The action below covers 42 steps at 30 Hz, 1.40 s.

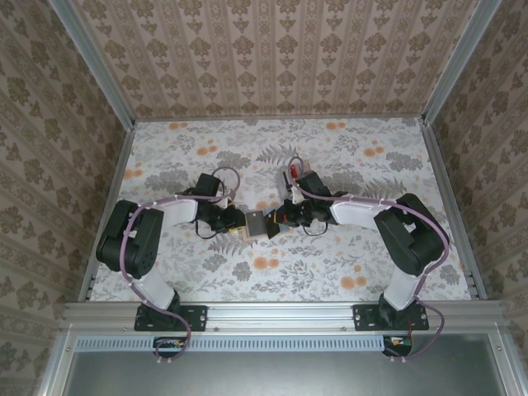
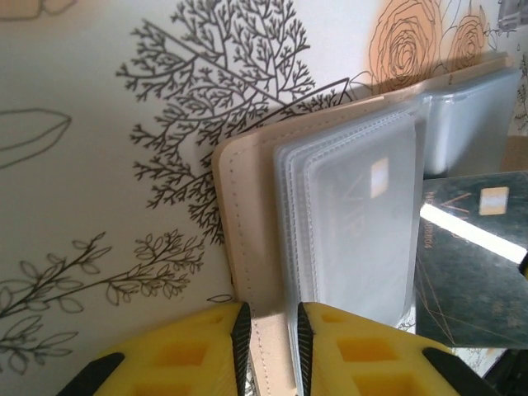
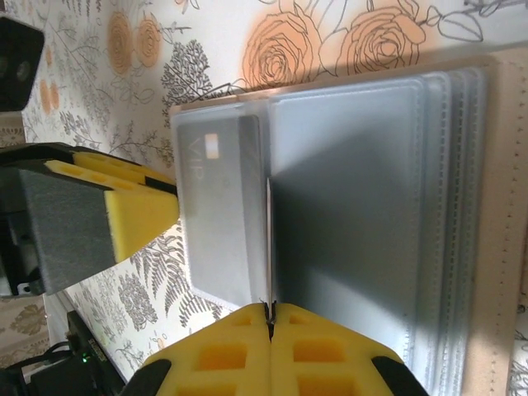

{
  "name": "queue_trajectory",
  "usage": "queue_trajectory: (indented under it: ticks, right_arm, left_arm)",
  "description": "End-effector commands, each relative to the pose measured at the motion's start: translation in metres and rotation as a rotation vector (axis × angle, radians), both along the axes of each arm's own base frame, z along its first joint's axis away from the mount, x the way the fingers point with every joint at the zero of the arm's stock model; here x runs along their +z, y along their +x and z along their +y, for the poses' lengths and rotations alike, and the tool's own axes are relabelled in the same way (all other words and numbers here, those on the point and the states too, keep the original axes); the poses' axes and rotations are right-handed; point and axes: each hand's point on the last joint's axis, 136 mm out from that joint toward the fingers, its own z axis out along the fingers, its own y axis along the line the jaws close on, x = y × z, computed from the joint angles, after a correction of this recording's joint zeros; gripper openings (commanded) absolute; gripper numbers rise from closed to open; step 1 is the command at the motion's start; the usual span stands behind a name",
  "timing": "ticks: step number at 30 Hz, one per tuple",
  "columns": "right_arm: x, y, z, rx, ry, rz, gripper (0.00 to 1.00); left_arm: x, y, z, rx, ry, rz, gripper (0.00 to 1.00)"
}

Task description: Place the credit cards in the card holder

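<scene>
At the near edge of the floral-printed surface (image 1: 272, 285) the two arm bases stood apart, and both arms reached inward to meet near its middle. There the small tan leather-like card holder (image 1: 256, 223) lay open on the surface, its stack of clear plastic sleeves (image 2: 355, 272) showing.

The left gripper (image 2: 270, 323) had its yellow foam fingers (image 2: 198, 355) partly open over the holder's stitched tan cover, just beside the sleeves. The right gripper (image 3: 270, 318) had its fingers (image 3: 231, 355) pinched tight on a dark, glossy rectangular credit card (image 2: 470, 272), which appeared in the right wrist view edge-on as a thin line over the sleeves.

In the left wrist view that card's long edge met the open side of the sleeves. Whether it sat inside a pocket could not be told. A second card (image 2: 363, 239), bearing a pale chip, lay inside a frosted sleeve. Beyond stood the patterned back wall (image 1: 280, 58).
</scene>
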Motion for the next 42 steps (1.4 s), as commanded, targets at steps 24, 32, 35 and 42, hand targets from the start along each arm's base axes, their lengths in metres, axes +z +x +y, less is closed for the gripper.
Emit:
queue_trajectory:
  ticks: [24,32,35,42]
  right_arm:
    - [-0.022,0.022,-0.004,-0.022,-0.033,0.02,0.0]
    - [-0.026,0.02,0.011,0.003,-0.007,0.04,0.0]
    - [-0.028,0.019,0.015,0.013,0.016,0.05,0.0]
    - [-0.031,0.017,0.019,0.04,0.032,0.053,0.0]
  left_arm:
    - [-0.012,-0.001,0.0,-0.027,0.038,0.021,0.21]
    - [-0.01,0.002,-0.003,-0.031,0.026,0.021,0.21]
    - [-0.011,0.002,-0.004,-0.031,0.024,0.024,0.21]
    - [-0.013,0.003,-0.004,-0.031,0.024,0.027,0.21]
